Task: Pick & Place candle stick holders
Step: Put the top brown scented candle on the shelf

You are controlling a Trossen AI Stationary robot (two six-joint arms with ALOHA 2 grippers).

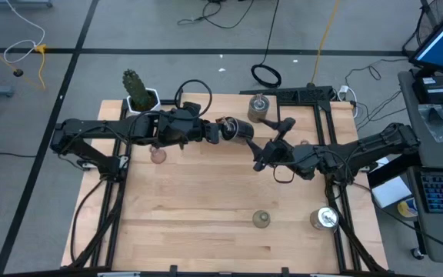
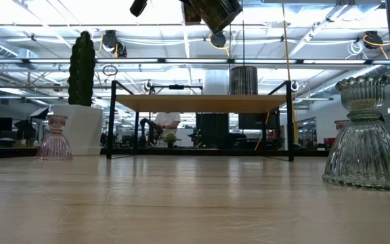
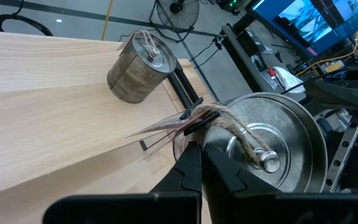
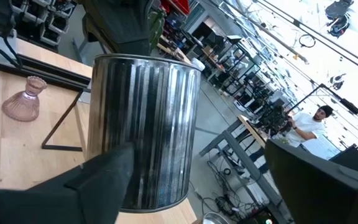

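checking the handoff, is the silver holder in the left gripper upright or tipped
Tipped. The silver holder lies sideways in the shut left gripper, off the table, open right gripper beside it.

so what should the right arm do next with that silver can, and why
Probably close the right end effector on the silver holder. Its fingers stand open on either side of the holder, which the left end effector holds shut on its rim above the table, so this looks like a handover.
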